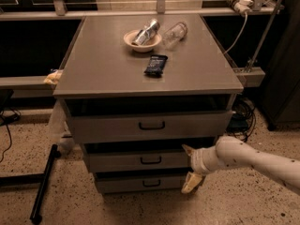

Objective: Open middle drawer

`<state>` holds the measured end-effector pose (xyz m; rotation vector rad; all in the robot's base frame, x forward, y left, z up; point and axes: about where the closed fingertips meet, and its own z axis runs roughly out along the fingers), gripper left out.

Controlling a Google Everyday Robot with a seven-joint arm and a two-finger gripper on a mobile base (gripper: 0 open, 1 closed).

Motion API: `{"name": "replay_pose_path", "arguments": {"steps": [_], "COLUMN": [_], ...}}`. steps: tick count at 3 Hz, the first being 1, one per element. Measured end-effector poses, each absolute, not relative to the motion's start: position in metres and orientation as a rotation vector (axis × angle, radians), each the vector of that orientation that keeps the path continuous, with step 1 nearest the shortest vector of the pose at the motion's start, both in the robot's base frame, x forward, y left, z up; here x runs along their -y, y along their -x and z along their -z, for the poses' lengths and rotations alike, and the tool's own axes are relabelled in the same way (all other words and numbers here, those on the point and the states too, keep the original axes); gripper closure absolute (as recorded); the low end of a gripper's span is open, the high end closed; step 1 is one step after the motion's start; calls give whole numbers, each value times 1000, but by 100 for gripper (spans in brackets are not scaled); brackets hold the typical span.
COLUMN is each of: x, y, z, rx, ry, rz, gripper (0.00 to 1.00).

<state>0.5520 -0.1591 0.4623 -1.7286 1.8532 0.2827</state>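
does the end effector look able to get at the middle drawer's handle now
Probably yes: the end effector hangs open at the right end of the middle drawer, and nothing stands between it and the handle.

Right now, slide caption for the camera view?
Open gripper at the right end of the middle drawer, clear of its handle.

The single camera looks down from in front of the cabinet [112,64], apparently square-on, near enough that its top and three drawer fronts fill the frame. The gripper [188,168] reaches in from lower right, at the middle drawer [122,162]'s right end.
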Motion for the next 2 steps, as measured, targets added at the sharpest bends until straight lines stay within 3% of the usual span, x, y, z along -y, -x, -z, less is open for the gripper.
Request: {"name": "replay_pose_path", "arguments": {"steps": [2], "x": [152], "y": [-605], "z": [-438], "rx": [-1857], "ry": [1749], "rz": [-295], "gripper": [0]}}
